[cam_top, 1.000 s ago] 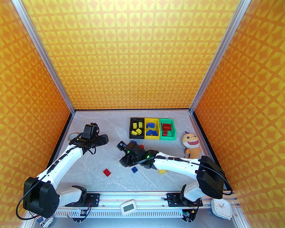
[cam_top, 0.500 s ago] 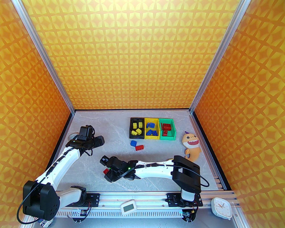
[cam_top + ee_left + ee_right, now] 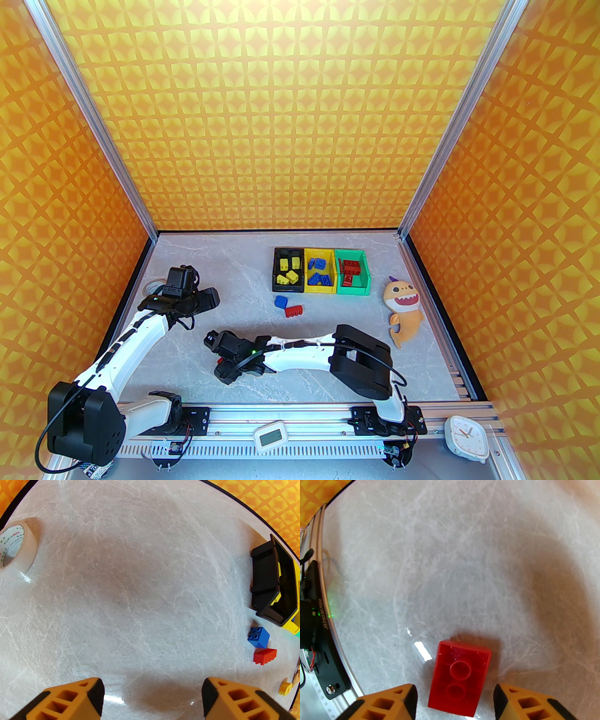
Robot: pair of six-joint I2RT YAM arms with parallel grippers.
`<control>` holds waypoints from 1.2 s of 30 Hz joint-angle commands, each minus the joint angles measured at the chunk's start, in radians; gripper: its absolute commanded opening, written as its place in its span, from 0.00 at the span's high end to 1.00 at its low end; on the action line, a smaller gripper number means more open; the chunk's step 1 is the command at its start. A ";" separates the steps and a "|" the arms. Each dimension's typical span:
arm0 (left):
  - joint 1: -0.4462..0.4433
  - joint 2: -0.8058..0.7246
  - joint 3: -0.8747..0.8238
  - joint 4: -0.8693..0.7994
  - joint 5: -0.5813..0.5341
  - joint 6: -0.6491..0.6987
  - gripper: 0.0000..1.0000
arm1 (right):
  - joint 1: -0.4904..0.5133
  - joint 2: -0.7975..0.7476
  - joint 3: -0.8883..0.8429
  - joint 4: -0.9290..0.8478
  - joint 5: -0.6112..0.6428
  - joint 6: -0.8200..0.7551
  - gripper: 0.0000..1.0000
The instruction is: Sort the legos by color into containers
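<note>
A red lego (image 3: 460, 679) lies upside down on the table, hollow side up, between the fingers of my right gripper (image 3: 454, 700), which is open with a gap on each side of it. From above, that gripper (image 3: 220, 358) is low at the near middle-left and the red lego (image 3: 221, 361) just peeks out beneath it. My left gripper (image 3: 206, 300) hovers open with nothing in it at the left; its fingers (image 3: 70, 700) frame bare table. A blue lego (image 3: 281, 301) and a red lego (image 3: 294, 310) lie loose before the black bin (image 3: 274, 272), yellow bin (image 3: 320, 288) and green bin (image 3: 352, 289), holding yellow, blue and red legos.
A tape roll (image 3: 152, 286) lies by the left wall, behind my left arm. An orange plush shark (image 3: 403, 309) lies at the right. My right arm stretches across the near table. The left wrist view shows the black bin (image 3: 264, 578), blue lego (image 3: 258, 637) and red lego (image 3: 264, 656).
My right arm swung from the table's middle to the near left and came down around the red lego. That uncovered the two loose legos by the bins. My left gripper drew back slightly.
</note>
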 commanded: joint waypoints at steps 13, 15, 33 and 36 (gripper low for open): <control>0.006 -0.035 -0.001 -0.025 0.034 0.001 0.31 | 0.006 0.049 0.051 -0.040 0.019 0.030 0.70; 0.005 -0.046 0.000 -0.022 0.052 0.004 0.31 | -0.015 0.032 0.029 -0.033 0.023 0.038 0.72; -0.301 -0.102 0.085 0.099 0.067 0.090 0.32 | -0.464 -0.331 -0.123 -0.119 0.037 -0.014 0.75; -0.381 -0.096 0.102 0.141 0.068 0.134 0.32 | -0.552 -0.376 -0.120 -0.146 0.050 -0.035 0.75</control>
